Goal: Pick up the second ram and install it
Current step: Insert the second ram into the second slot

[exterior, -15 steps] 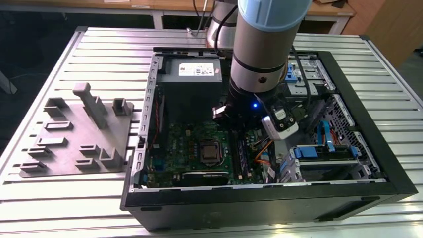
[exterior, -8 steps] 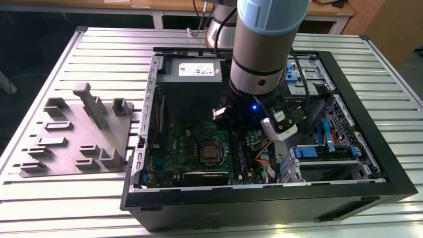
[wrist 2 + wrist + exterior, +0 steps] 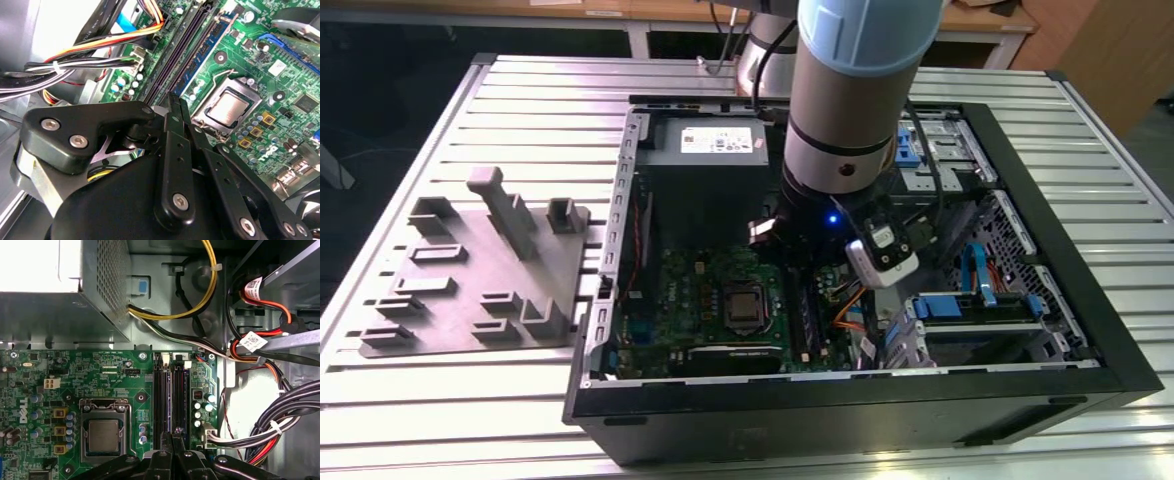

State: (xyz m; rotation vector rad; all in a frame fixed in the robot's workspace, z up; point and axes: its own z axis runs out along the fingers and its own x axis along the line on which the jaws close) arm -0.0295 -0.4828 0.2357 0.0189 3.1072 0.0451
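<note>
Second ram [image 3: 178, 400], a thin edge-on strip, is hard to discern beneath the narrowly closed fingers [image 3: 175, 150]

Gray fixture plate [image 3: 454, 300] on slatted table [image 3: 520, 90]

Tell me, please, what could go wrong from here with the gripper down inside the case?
1. The gripper, fingers closed, hangs just over the memory slots. A slightly off-line descent might strike the capacitors or the processor socket on either side of them.
2. The cable bundle lies close to the gripper's linkage and could snag as the arm moves.
</note>
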